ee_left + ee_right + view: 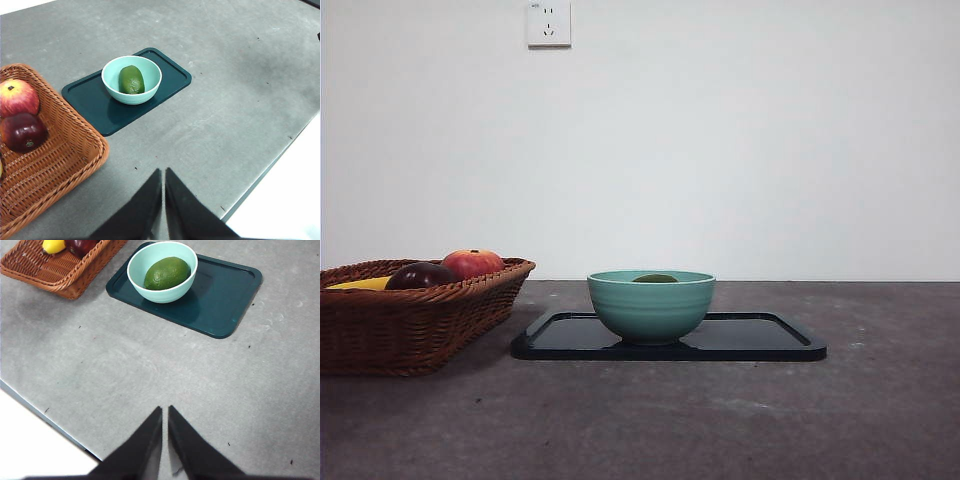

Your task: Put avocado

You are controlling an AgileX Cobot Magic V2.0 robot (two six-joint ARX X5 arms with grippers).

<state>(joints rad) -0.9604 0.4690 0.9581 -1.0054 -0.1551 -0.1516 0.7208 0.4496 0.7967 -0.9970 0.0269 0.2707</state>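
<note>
Avocado [167, 273] in bowl [150, 290], well apart from both empty fingers.

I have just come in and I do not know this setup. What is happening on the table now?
Nothing is being handled at this moment. The avocado lies in the bowl, which stands on the dark tray. The basket beside the tray holds an apple, a dark purple fruit and something yellow. The left gripper and the right gripper both hang shut above bare table, away from the bowl.

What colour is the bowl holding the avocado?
Pale mint green bowl, clearest in the right wrist view; the avocado lies inside.
</note>
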